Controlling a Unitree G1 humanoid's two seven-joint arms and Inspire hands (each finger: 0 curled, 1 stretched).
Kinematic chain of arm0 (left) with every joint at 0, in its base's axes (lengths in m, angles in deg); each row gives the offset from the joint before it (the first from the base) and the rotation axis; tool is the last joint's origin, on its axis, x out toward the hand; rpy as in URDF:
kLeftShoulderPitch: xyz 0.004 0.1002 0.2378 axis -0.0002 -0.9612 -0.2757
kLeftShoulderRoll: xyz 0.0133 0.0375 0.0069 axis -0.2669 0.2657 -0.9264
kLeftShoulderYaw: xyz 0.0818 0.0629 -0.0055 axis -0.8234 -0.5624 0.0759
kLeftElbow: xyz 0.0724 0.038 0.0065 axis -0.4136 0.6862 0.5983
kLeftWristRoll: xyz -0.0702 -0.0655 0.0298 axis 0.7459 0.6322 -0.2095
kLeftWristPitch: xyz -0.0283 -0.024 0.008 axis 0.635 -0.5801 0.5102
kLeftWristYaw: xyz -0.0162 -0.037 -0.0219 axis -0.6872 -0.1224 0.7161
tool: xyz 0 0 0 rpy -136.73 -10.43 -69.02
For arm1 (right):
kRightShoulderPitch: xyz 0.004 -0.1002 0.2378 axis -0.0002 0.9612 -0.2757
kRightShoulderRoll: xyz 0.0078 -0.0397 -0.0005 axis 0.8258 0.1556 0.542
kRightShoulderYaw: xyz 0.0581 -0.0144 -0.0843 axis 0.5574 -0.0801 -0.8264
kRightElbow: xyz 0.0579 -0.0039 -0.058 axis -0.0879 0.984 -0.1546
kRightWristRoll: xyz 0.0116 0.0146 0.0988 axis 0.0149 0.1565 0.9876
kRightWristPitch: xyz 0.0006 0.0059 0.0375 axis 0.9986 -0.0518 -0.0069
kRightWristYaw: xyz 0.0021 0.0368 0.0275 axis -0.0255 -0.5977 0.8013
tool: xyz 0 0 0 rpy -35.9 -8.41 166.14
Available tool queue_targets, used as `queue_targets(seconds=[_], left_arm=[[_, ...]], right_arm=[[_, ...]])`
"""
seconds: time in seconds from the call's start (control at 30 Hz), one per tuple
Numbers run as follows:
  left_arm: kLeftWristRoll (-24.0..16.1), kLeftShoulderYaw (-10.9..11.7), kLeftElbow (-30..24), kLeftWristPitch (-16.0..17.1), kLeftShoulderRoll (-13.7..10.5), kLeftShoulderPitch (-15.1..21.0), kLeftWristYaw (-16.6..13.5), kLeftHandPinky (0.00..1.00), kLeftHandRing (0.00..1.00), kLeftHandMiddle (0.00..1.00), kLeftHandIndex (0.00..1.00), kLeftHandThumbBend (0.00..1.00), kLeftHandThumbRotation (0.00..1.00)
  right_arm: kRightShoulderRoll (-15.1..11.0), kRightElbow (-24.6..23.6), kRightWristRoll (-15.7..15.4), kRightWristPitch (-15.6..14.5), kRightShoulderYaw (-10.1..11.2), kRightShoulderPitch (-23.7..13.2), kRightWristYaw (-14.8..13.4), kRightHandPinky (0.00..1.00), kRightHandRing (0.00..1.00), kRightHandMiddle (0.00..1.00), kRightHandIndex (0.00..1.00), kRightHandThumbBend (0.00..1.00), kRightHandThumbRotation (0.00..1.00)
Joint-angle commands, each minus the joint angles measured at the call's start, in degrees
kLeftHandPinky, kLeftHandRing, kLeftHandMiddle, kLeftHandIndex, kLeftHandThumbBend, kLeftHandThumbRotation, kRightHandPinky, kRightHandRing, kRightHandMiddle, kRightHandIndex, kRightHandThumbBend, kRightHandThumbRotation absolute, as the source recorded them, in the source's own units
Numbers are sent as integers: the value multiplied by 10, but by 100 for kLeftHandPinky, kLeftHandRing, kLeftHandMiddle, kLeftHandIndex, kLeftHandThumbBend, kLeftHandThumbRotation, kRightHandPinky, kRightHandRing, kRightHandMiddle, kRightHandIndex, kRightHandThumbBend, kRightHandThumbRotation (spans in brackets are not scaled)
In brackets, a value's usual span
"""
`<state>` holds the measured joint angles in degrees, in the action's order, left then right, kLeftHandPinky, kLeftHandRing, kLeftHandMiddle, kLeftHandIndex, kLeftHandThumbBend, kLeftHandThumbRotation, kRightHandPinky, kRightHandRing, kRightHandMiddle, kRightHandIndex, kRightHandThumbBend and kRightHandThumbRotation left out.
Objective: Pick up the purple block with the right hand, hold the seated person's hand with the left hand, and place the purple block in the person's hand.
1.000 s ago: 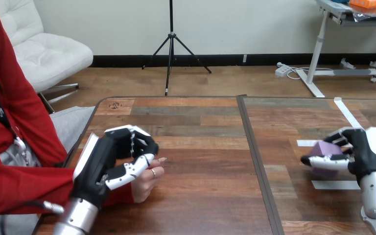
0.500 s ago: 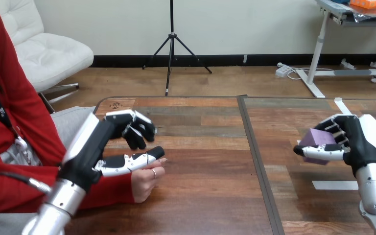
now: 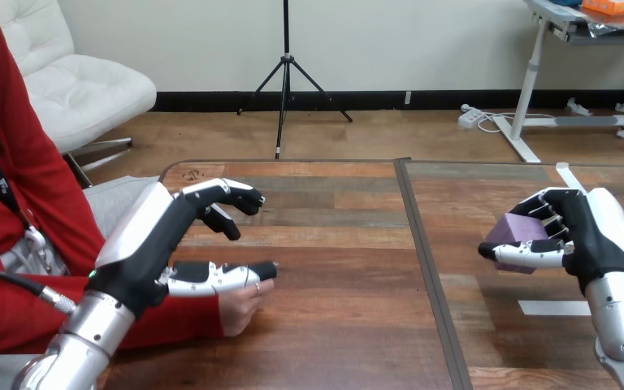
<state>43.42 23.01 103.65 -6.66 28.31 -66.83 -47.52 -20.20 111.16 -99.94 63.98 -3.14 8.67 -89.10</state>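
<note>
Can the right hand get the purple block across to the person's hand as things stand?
Probably not yet. The table between the right hand, shut on the purple block, and the person's hand is bare, but the thumb of the open left hand lies over that hand, which looks curled, not palm-up.

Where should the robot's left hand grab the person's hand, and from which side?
Probably across the back of the person's hand, coming down from above, where the open left hand hovers. It rests on the table with its fingers curled under, leaving the top free to wrap.
</note>
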Motion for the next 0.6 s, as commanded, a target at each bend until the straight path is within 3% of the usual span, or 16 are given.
queue_targets(seconds=[0.0,0.27,0.57], left_arm=[[-46,-5,-139,-41,-26,-5,-25,67,73,75,74,93,34],[-67,-6,-161,-60,-33,-10,-32,67,72,75,74,98,29],[-92,-17,-172,-89,-58,-8,-23,66,72,74,74,100,28]], right_arm=[[-29,-83,7,19,16,-28,7,41,43,48,47,80,0],[-27,-93,8,16,19,-27,16,40,43,48,46,80,0],[-25,-104,6,11,21,-26,22,39,43,47,46,80,0]])
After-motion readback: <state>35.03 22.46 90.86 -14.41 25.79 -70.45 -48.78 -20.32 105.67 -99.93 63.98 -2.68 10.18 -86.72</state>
